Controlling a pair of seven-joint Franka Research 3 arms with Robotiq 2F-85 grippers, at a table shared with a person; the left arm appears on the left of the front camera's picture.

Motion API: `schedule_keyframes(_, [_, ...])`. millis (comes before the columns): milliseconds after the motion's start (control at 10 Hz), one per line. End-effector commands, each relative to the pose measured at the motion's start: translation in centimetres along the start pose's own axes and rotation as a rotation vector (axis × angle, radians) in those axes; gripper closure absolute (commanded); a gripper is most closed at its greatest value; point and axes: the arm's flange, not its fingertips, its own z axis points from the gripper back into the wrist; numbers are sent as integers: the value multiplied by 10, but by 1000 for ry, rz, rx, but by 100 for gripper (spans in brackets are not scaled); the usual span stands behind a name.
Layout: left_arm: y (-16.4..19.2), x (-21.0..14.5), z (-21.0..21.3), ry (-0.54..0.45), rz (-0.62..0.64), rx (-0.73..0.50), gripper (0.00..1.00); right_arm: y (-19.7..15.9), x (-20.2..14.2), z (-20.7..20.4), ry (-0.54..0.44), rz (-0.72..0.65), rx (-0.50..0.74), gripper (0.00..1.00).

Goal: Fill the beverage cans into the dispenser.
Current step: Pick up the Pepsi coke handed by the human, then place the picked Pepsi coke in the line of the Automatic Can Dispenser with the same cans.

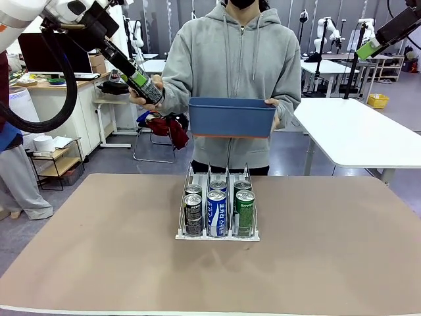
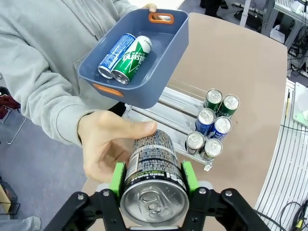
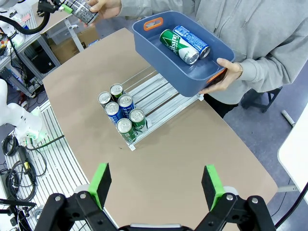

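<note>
My left gripper [image 2: 151,174] is shut on a black beverage can [image 2: 154,168], held up high at the left of the front view [image 1: 146,87]. A person's hand [image 2: 108,144] also grips this can. The person's other hand holds a blue bin [image 1: 230,118] above the table, with a blue-and-white can [image 2: 115,55] and a green can [image 2: 132,60] lying in it. The dispenser [image 1: 217,235] stands mid-table with several upright cans in its three lanes: black [image 1: 193,214], blue [image 1: 216,212] and green [image 1: 245,210] in front. My right gripper [image 3: 156,180] hangs open high above the table.
The brown tabletop [image 1: 329,250] spreads wide around the dispenser. A white table [image 1: 358,131] stands behind at the right. The person stands at the far edge, close behind the dispenser.
</note>
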Motion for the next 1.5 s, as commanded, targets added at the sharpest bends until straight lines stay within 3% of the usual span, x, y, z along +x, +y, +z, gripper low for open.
schedule_keyframes(0, [-2, 1, 6, 46, -16, 20, 100, 1, 0, -2, 3, 0, 2, 0])
schedule_keyframes(300, [-5, 6, 7, 60, 22, 26, 100, 1, 0, -2, 3, 0, 2, 0])
schedule_keyframes(400, [-2, 3, 1, 28, -29, 12, 100, 1, 0, -2, 3, 0, 2, 0])
schedule_keyframes(1400, [-2, 3, 1, 28, -29, 12, 100, 1, 0, -2, 3, 0, 2, 0])
